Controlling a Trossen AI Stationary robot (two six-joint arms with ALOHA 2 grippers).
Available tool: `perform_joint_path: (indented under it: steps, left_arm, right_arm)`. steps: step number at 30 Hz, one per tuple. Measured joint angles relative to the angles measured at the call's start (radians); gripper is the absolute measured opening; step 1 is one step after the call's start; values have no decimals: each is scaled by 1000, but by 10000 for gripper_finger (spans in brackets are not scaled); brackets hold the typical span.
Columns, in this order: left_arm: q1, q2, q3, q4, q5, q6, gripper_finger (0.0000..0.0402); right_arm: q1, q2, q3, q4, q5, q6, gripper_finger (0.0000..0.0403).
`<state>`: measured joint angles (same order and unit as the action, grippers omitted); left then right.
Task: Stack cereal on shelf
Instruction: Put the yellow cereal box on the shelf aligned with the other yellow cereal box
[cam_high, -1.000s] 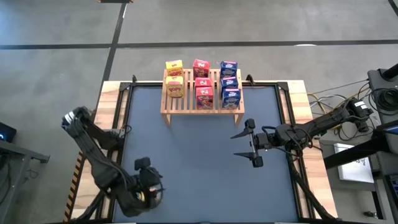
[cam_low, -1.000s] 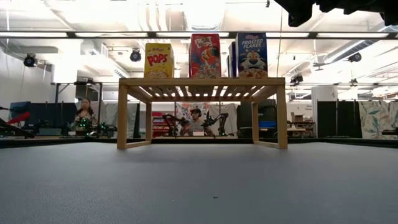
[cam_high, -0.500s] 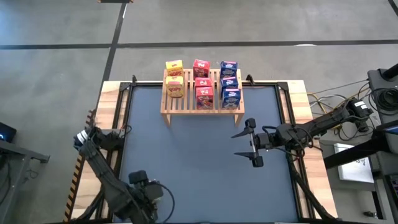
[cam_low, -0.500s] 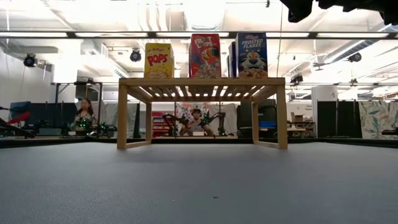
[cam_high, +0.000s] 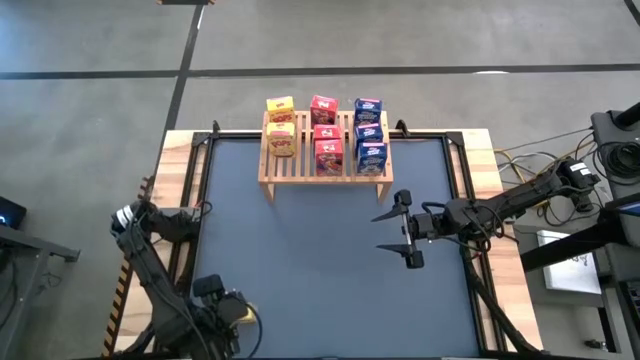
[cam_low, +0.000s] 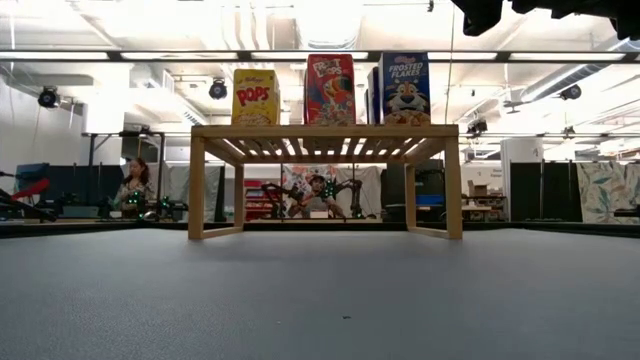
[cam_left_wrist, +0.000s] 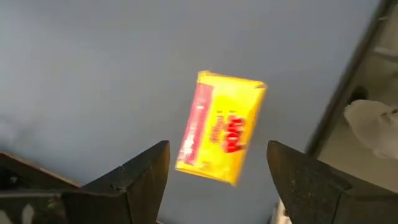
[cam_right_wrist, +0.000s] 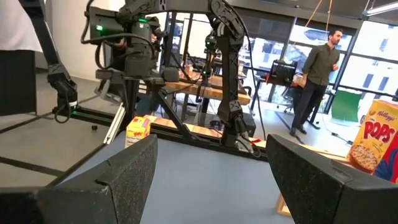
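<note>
The dark tabletop (cam_high: 320, 250) carries the shelf (cam_high: 323, 160) at its far edge. Eight cereal boxes (cam_high: 325, 135) stand on the shelf's slats in three columns: two yellow, three red, three blue. The right hand (cam_high: 400, 231) hovers in front of the shelf, fingers spread and empty. The left hand (cam_high: 222, 310) hangs well away from the shelf at the near-left corner, fingers apart above the last yellow box (cam_left_wrist: 222, 127), which lies on the tabletop, ungripped.
</note>
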<state>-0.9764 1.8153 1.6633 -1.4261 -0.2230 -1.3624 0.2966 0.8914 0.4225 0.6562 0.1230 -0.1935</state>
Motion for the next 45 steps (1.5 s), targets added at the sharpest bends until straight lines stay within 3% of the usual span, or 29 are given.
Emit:
perform_joint_path:
  steps: [13, 22, 32, 39, 45]
  left_arm:
    - [2, -228, -352, 358, -14, 15, 251]
    - [2, -225, -478, 427, 6, 88, 251]
    - [3, -226, -474, 449, -9, 107, 203]
    - [7, -227, -425, 428, -67, 122, 157]
    - [20, -227, -363, 325, -161, 159, 149]
  right_arm:
    - [0, 0, 0, -16, 0, 3, 288]
    - [0, 0, 0, -52, 8, 1, 288]
    - [0, 0, -2, -71, 8, 1, 288]
    - [0, 0, -2, -74, 8, 0, 288]
    - [0, 0, -2, -75, 8, 0, 288]
